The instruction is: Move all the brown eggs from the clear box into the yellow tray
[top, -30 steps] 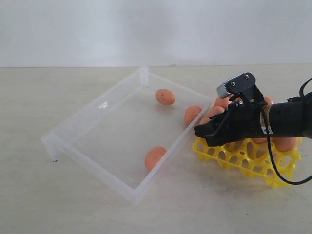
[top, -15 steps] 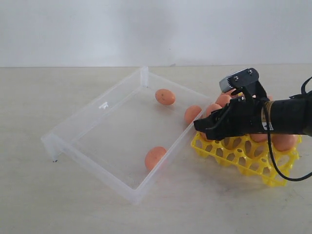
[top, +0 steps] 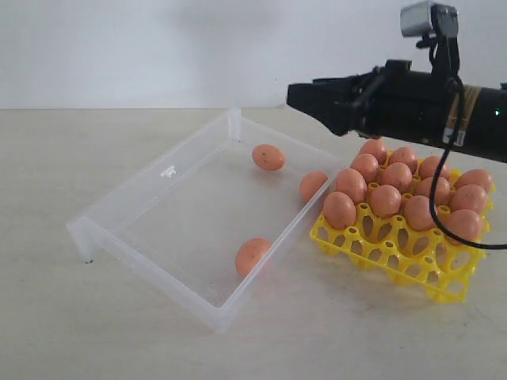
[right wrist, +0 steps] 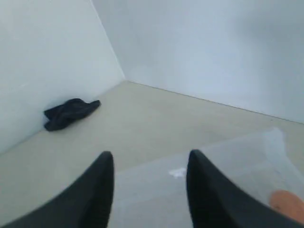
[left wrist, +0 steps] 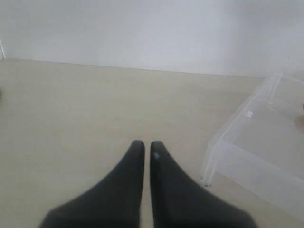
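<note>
Three brown eggs lie in the clear box (top: 194,215): one at the back (top: 268,157), one by the right wall (top: 313,185), one near the front wall (top: 253,256). The yellow tray (top: 412,267) to its right holds several brown eggs, the frontmost at its left corner (top: 339,210). My right gripper (top: 295,96) hangs open and empty, high above the box's right wall. In the right wrist view its fingers (right wrist: 105,164) frame the clear box (right wrist: 228,156), with one egg (right wrist: 287,203) at the edge. My left gripper (left wrist: 143,145) is shut and empty over bare table beside a box corner (left wrist: 247,142).
A dark cloth (right wrist: 71,113) lies on the table against the far wall in the right wrist view. A pale wall closes the table's back edge. A black cable (top: 444,229) loops from the right arm over the tray.
My right gripper has risen from low over the tray's front left corner to well above the box wall. An egg now shows in that corner cell. The box eggs have not moved.
</note>
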